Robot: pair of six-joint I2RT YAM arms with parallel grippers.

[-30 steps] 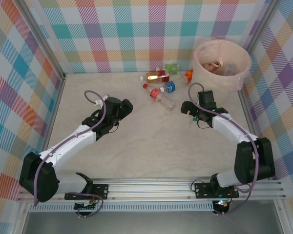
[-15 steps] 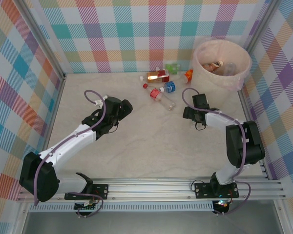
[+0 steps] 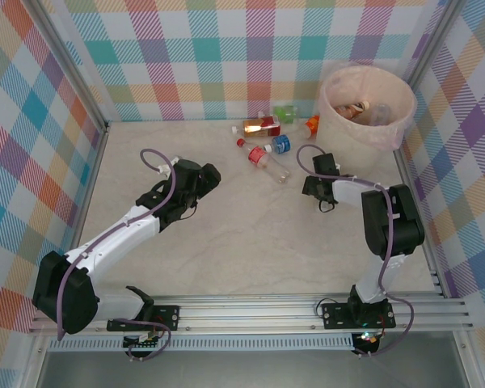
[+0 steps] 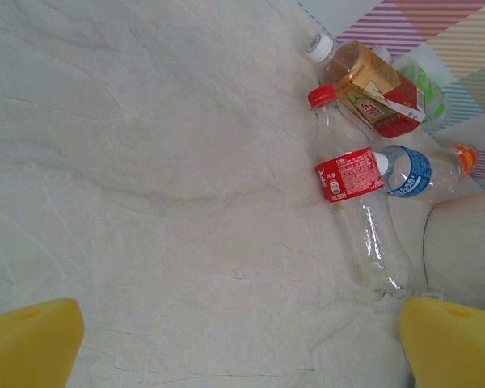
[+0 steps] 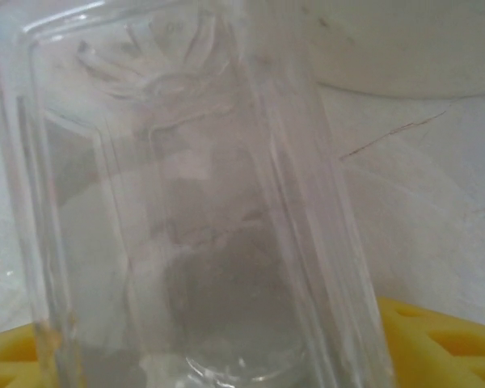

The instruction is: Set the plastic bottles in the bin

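**Bottles, bin and both grippers: stock on the table**

1. Bin (image 3: 357,134): upright at the far right corner of the table (image 3: 250,238), with a thin plastic liner. Bottles lie inside it (their count cannot be read).

2. Loose bottles: lying in a cluster on the table just left of the bin.
- Red-capped bottle (image 4: 357,212): red label and clear body, nearest the arms.
- Blue-labelled bottle (image 4: 407,170): touching the red label's side.
- Orange cap (image 4: 464,153): beyond the blue label, next to the bin wall (same bottle or another, I cannot tell).
- White-capped bottle (image 4: 364,85): amber drink, red and tan label.
- Green bottle (image 3: 285,113): farthest back, by the checked wall (image 3: 226,56).

3. Left gripper (image 3: 207,174): jaws spread wide with nothing between them, over bare table and well apart from the cluster.

4. Right gripper (image 3: 311,187): between the cluster and the bin's near side. In its wrist view a clear ribbed bottle (image 5: 186,226) stands between the yellow fingers (image 5: 444,347), with the bin wall behind. The jaws are partway in, and I cannot tell whether the pads press the bottle.
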